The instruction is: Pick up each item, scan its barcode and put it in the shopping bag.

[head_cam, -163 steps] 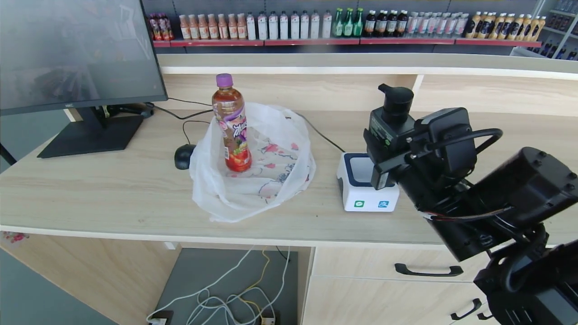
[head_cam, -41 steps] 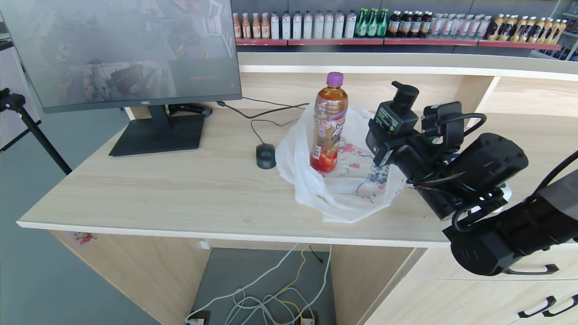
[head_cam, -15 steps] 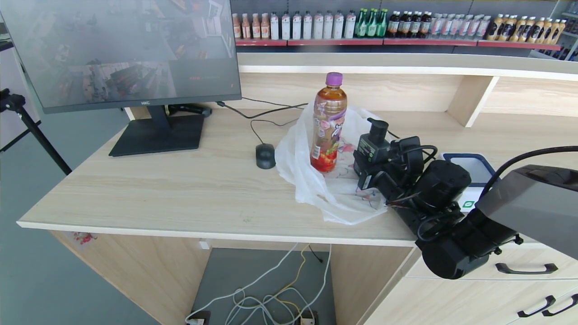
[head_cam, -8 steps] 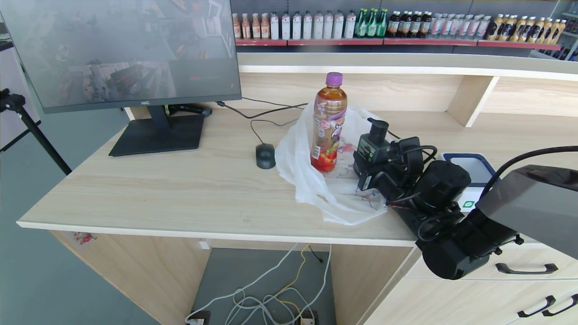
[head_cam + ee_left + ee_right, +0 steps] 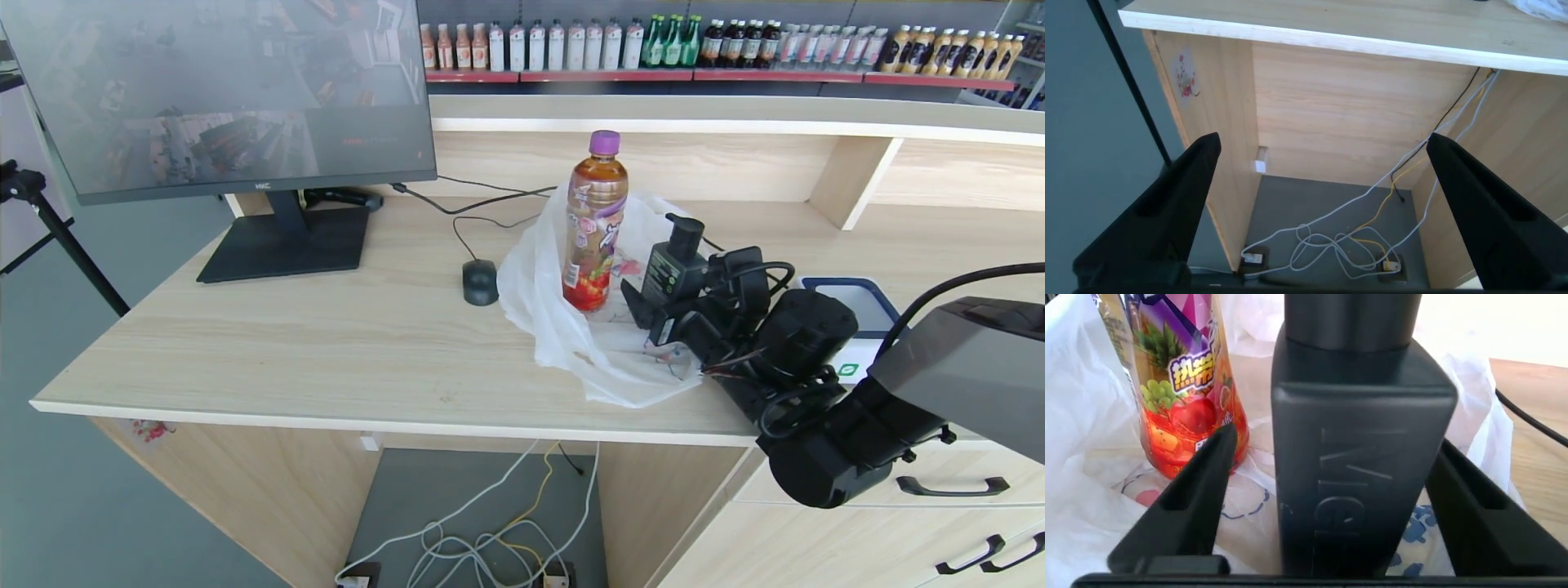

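The tabletop [image 5: 326, 343] carries the monitor [image 5: 220, 98] at its left rear. The white shopping bag [image 5: 555, 327] lies open between the mouse [image 5: 480, 282] and the scanner [image 5: 853, 298]. My right claw [image 5: 1333, 457] is spread over the bag, with the black pump bottle [image 5: 673, 257] upright between its fingers. My left claw [image 5: 1323, 147] is spread, below the tabletop edge. The purple-capped drink bottle [image 5: 594, 229] stands upright in the bag

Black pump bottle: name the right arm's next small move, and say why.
Probably draw the right gripper back, away from the shopping bag. The black pump bottle stands upright in the bag beside the juice bottle, with gaps between it and both fingers, so it looks released.
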Robot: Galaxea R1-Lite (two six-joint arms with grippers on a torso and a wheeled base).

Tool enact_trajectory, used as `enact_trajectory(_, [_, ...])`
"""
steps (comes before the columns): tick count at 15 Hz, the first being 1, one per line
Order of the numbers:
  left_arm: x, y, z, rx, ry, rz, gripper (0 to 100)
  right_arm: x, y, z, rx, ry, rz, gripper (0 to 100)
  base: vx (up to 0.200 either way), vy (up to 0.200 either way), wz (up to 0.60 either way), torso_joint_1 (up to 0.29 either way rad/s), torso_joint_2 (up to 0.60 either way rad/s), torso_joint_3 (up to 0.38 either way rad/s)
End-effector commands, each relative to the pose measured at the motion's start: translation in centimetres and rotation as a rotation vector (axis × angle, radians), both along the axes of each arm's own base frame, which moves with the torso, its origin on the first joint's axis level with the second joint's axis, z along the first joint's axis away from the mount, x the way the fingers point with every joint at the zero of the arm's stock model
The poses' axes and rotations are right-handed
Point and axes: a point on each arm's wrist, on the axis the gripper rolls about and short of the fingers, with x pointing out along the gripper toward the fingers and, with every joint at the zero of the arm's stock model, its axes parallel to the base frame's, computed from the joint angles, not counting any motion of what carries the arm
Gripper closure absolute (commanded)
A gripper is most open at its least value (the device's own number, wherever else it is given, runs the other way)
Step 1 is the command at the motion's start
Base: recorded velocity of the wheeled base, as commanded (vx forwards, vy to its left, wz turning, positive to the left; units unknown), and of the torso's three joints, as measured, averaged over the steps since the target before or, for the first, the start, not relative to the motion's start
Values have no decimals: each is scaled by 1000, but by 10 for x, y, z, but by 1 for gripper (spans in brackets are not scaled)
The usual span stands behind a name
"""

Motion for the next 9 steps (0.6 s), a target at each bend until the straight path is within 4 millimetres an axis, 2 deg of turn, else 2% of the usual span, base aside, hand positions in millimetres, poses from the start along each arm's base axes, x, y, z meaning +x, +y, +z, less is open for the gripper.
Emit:
enact_trajectory(1, [0,0,0,0,-1,0,0,-2,-1,6,6,-16,0,0,0,0,0,0,0,0])
enact_trajectory(4, [0,0,0,0,-1,0,0,-5,-2,11,10,-25,0,0,0,0,0,0,0,0])
enact_trajectory(9, [0,0,0,0,-1,0,0,-28,-11,32,20,-49,1,0,0,0,0,0,0,0])
